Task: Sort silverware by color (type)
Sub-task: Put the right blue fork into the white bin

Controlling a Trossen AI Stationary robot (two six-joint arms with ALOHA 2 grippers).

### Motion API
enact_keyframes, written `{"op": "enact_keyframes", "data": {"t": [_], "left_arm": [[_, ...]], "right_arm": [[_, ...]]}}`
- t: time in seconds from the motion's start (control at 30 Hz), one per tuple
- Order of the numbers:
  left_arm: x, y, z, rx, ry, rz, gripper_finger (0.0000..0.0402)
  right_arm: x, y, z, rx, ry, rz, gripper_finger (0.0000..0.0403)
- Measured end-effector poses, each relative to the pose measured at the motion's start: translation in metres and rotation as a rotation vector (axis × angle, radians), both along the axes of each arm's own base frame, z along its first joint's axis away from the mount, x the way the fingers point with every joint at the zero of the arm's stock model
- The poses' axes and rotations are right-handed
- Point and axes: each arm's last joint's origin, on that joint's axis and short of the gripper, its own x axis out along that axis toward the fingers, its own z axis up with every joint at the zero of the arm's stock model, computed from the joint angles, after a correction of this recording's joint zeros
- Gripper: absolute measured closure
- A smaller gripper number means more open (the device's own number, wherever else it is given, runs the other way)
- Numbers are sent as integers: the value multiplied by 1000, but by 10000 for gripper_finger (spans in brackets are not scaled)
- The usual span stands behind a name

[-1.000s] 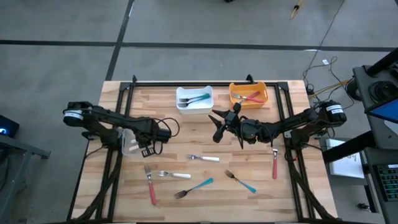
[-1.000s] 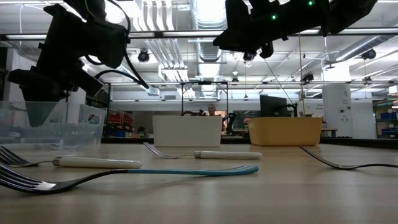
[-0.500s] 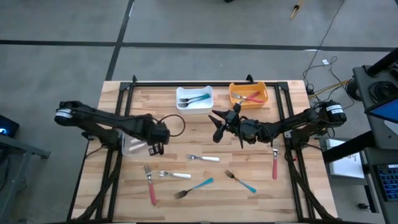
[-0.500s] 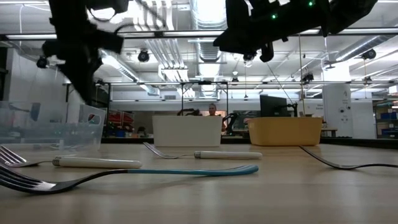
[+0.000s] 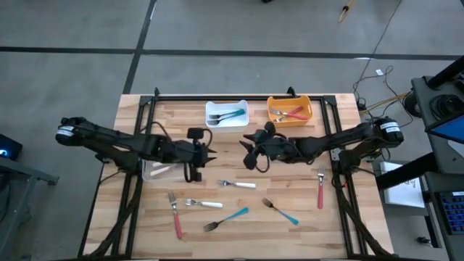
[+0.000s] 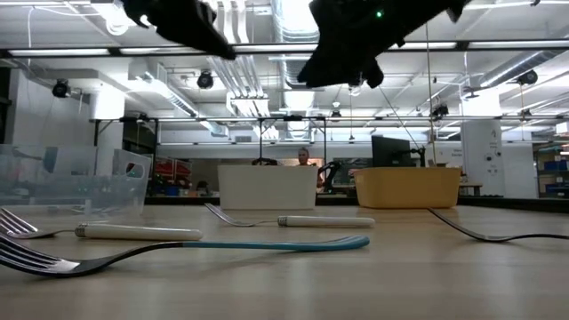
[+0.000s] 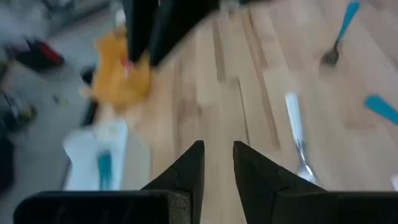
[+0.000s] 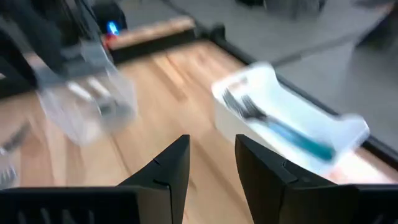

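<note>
Wooden table (image 5: 152,217), both arms over its middle. Left gripper (image 5: 205,154) sits above the boards just beside the clear bin (image 5: 148,172), fingers (image 7: 193,167) a narrow gap apart, nothing between them. Right gripper (image 5: 250,151) hovers below the white bin (image 5: 227,114), fingers (image 8: 171,167) slightly apart, empty. The two grippers face each other, near but not touching. Loose silverware lies on the front half of the table: white-handled fork (image 5: 238,184) lying left-right, tines toward the left arm's side; second white-handled piece (image 5: 201,204) also left-right, head to the left; red-handled fork (image 5: 175,214) running near-far, tines toward the bins; teal-handled fork (image 5: 225,218) on a diagonal, tines at its lower-left end; another teal-handled fork (image 5: 280,211) on the opposite diagonal, tines at the upper-left end; red-handled piece (image 5: 320,190) near the right edge, running near-far, metal end toward the far side. White bin holds teal-handled pieces lying roughly left-right. Orange bin (image 5: 290,110) holds red-handled pieces crossed over one another. Clear bin has something white in it, type not legible.
</note>
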Motion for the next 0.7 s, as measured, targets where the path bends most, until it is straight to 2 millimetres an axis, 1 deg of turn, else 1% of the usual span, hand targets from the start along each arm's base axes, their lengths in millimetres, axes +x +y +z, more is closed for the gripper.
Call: {"op": "enact_keyframes", "data": {"t": [0.07,0.17,0.3,0.57,0.7], "left_arm": [[3,0,2,33,-27,-24,335],[3,1,2,49,-20,-31,335],[3,2,-1,48,1,-27,335],[4,2,-3,68,13,-34,335],[4,3,-2,94,20,-42,335]], "right_arm": [[-1,0,2,19,78,-14,284],[-5,0,3,53,188,0,284],[-10,3,2,174,301,59,284],[-24,11,-11,567,465,136,284],[-31,20,-15,766,541,130,284]]}}
